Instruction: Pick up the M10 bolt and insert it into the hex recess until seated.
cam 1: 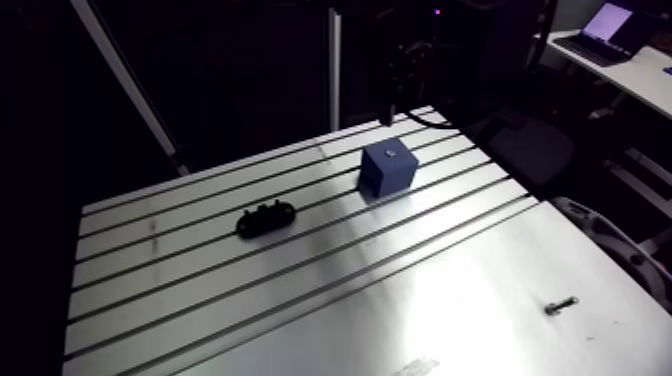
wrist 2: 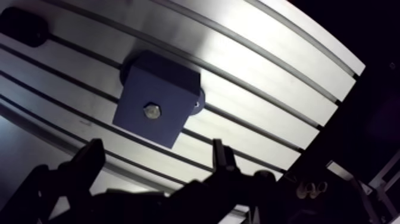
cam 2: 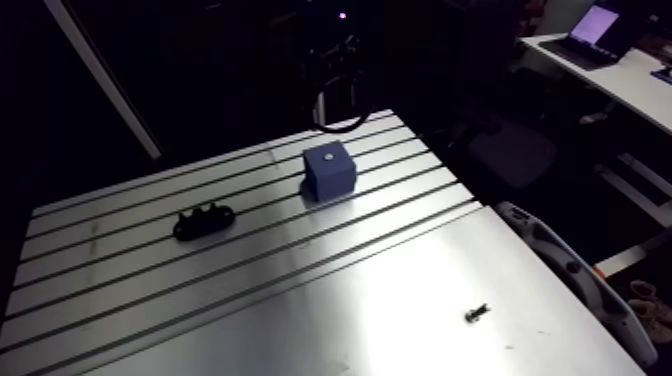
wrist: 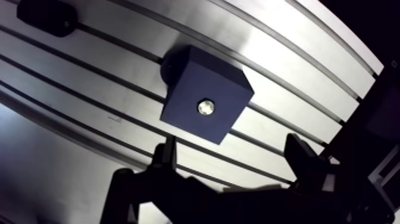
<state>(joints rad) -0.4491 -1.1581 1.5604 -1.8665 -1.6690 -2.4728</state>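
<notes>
End effector [wrist: 231, 143] hangs just above the blue block [wrist: 193, 77], fingers spread and holding nothing. The M10 bolt [wrist: 206, 107] sits sunk in the centre of the block's top face, only its head showing. Judgement: seating looks complete. The next move calls for a straight lift clear of the block.

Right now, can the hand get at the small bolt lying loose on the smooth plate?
Probably yes. The small bolt lies alone on the bare plate, nothing near it. The hand is open and empty, above the blue block, so it must travel across first.
</notes>
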